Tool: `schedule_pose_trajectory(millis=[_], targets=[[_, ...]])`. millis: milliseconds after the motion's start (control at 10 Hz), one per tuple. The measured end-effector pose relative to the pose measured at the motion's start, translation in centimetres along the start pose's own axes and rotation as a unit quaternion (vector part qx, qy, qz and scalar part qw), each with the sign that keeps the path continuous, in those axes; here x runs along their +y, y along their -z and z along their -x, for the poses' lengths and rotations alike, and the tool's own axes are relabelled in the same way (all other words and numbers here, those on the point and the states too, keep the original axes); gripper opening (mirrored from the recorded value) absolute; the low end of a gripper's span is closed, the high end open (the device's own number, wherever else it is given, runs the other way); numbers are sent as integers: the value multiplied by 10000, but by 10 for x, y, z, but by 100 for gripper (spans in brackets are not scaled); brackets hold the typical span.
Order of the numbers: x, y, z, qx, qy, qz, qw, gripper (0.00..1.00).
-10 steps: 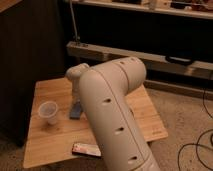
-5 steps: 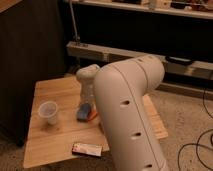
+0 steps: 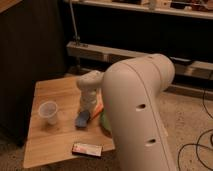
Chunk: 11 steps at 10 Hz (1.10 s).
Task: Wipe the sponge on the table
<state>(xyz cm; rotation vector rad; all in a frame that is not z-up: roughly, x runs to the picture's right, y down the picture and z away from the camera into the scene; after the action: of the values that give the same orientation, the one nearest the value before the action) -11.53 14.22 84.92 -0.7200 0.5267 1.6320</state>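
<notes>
gripper [image 3: 88, 111] closed at frame centre, apparently pinching sponge [image 3: 81, 120] on table [image 3: 54, 93] | we'd press evenly, short strokes | mind cup [image 3: 48, 111] left, box [image 3: 86, 148] below

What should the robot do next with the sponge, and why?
Probably drag the sponge a short stroke over the table. The gripper, shut on it, presses it to the wood; the clear cup, green bowl and flat box sit close, so a long sweep might bump them.
</notes>
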Motion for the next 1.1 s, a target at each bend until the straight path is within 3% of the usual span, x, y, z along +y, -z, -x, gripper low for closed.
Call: schedule_pose_trajectory(millis=[500, 1100], targets=[[14, -11, -42, 108, 469, -134, 9988, 3], [59, -20, -61, 166, 968, -97, 9951, 3]])
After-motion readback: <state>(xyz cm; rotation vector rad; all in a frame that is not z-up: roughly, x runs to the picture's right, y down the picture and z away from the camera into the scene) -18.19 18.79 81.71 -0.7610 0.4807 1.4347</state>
